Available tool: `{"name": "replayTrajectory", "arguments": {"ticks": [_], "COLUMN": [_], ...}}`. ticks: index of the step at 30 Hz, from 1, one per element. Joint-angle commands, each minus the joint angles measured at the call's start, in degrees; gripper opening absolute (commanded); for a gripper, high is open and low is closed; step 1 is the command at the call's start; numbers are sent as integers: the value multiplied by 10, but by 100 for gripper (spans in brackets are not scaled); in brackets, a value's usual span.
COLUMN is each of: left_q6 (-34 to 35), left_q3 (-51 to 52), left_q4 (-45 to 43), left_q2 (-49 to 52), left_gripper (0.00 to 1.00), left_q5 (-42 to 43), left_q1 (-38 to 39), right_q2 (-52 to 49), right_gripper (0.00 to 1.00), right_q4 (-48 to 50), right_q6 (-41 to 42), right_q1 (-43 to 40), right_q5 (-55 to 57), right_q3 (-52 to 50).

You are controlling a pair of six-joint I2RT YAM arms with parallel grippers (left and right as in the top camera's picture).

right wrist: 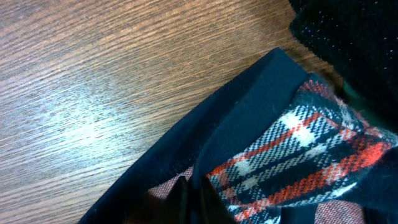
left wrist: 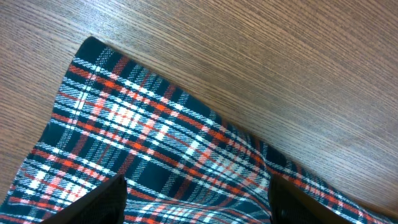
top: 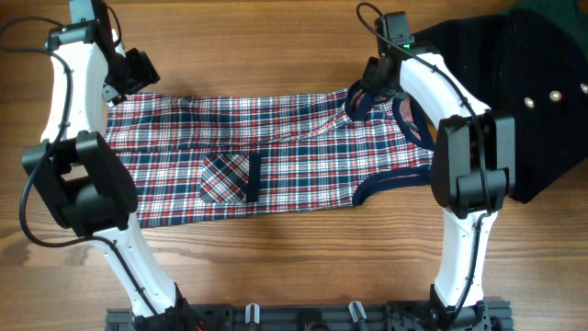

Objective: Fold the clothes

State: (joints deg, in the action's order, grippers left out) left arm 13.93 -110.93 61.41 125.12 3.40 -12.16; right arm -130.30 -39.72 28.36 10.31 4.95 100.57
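**Overhead view.** I counted one plaid garment [top: 276, 147], spread flat across the middle of the table [top: 276, 46] with its long axis running left to right. One patch pocket [top: 230, 177] showed on it. Two arms stood over it, one at each end.

The left gripper [top: 138, 74] hung above the far left corner. The right gripper [top: 372, 83] sat at the far right shoulder, where the navy trim [top: 358, 99] was bunched.

One black garment [top: 542, 119] lay to the right, and I made out at least two pale studs on it. The right arm hid whether it touched the plaid. One piece of dark green fabric [top: 551, 23] filled the far right corner.

Bare wood ran along the whole far edge of the plaid and along its near edge as far as the arm bases. The room on the right was taken up by the black cloth.

**Left wrist view.** I saw the left gripper [left wrist: 196, 208] spread wide, its two fingers [left wrist: 106, 199] standing well apart above the plaid garment [left wrist: 155, 143] and holding nothing. The cloth's corner lay flat, with open table [left wrist: 280, 74] beyond both of its edges.

**Right wrist view.** The right gripper [right wrist: 189, 202] was pressed together, pinching the plaid garment [right wrist: 298, 155] at a fold of its navy trim [right wrist: 236, 106]. Wood lay free to the left. The black garment [right wrist: 360, 37] crowded the upper right.
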Motion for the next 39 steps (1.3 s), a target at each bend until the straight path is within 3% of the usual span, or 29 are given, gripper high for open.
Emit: {"name": "replayTrajectory", "arguments": {"ticks": [1, 13, 21, 27, 29, 30, 32, 33, 35, 39], "left_q6": [0, -2, -2, -2, -2, -2, -2, -2, -2, -2], "left_q3": [4, 4, 4, 4, 4, 4, 4, 4, 4, 4], "left_q4": [-2, -1, -1, -2, -2, -2, -2, -2, -2, -2], "left_q2": [9, 9, 9, 9, 9, 9, 9, 9, 9, 9], "left_gripper": [72, 72, 72, 72, 72, 72, 72, 72, 73, 73], "left_q5": [6, 6, 6, 6, 6, 6, 6, 6, 6, 6], "left_q1": [-1, -1, -1, -1, -1, -1, -1, -1, -1, -1], "right_q2": [4, 109, 113, 113, 113, 113, 113, 113, 113, 113], "right_gripper": [4, 4, 4, 4, 18, 34, 57, 64, 69, 70], "right_q4": [-7, -101, -201, -223, -209, -201, -178, -172, -144, -54], "right_q6": [-14, -14, 14, 37, 37, 38, 37, 36, 20, -88], "right_q1": [-4, -18, -18, -26, -40, -50, -71, -79, -90, -88], "right_q5": [0, -5, -11, 63, 67, 66, 65, 60, 34, -53], "right_q3": [1, 1, 1, -22, -45, -56, -74, -75, -75, -75]}}
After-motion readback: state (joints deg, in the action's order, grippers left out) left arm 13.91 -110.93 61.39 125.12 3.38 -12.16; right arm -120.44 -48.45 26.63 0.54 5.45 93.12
